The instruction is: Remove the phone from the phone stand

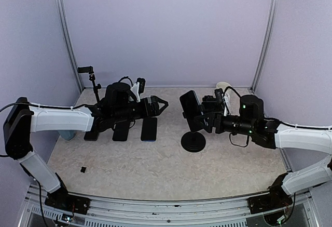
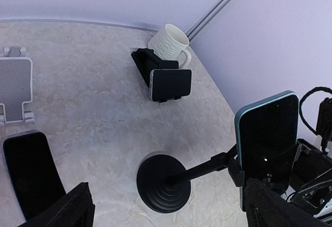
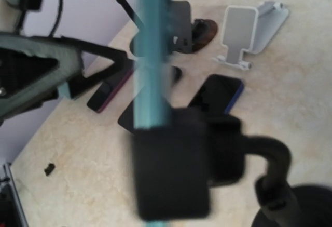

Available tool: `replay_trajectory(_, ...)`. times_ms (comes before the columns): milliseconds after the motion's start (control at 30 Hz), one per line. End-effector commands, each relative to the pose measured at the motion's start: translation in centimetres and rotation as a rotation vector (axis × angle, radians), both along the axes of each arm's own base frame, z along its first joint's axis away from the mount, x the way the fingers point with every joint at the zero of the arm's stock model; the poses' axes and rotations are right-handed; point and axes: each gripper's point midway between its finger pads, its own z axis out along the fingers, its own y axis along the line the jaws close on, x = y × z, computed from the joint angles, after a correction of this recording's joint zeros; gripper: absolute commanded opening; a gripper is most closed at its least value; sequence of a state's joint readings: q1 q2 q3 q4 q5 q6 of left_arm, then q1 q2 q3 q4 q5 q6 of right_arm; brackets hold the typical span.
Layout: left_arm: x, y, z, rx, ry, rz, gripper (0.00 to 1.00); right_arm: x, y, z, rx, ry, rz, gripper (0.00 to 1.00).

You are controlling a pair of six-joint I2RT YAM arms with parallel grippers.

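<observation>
The phone (image 1: 189,107), dark-screened with a teal edge, stands upright in the clamp of a black phone stand (image 1: 193,142) with a round base, mid-table. From the left wrist the phone (image 2: 267,136) sits above the stand (image 2: 165,182). In the right wrist view the phone (image 3: 152,55) is a blurred teal edge close up, in the stand's black clamp (image 3: 171,170). My right gripper (image 1: 203,115) is right at the phone's back; its jaws are not discernible. My left gripper (image 1: 161,105) hangs open and empty, left of the phone, its fingers (image 2: 67,211) framing the stand.
A white mug (image 2: 168,40) and another phone in a black holder (image 2: 170,84) sit at the back right. A white empty stand (image 3: 244,29) and flat phones (image 1: 149,128) lie under the left arm. A small tripod (image 1: 92,81) stands back left, and a black scrap (image 1: 83,170) lies near the front.
</observation>
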State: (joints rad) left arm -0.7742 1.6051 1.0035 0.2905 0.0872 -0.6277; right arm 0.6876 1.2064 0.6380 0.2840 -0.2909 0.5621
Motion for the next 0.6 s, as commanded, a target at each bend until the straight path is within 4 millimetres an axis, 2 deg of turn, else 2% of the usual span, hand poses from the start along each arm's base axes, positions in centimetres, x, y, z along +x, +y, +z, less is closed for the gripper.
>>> replay_trajectory(0, -0.7, 0.0, 3.1, -0.035, -0.021, 0.011, 0.99, -1.1, 0.4, 3.6, 0.034, -0.068, 0.057, 0.84)
replay_trajectory(67, -1.3, -0.2, 3.8, -0.063, -0.002, 0.014, 0.99, -1.6, 0.2, 4.6, 0.037, -0.102, 0.069, 0.94)
replay_trajectory(167, -2.7, -1.6, 4.7, -0.133, 0.031, -0.032, 0.99, -2.1, -0.4, 6.2, 0.039, -0.149, 0.069, 1.00)
replay_trajectory(333, -4.0, -4.6, 4.6, -0.232, 0.163, -0.116, 0.99, -1.3, -2.1, 6.7, 0.025, -0.154, 0.010, 1.00)
replay_trajectory(433, -3.9, -5.9, 4.3, -0.235, 0.193, -0.124, 0.99, -0.5, -3.6, 6.6, 0.053, -0.127, -0.023, 0.99)
replay_trajectory(567, -4.3, -7.6, 4.5, -0.222, 0.193, -0.117, 0.99, 0.8, -6.2, 6.0, 0.079, -0.088, -0.089, 0.91)
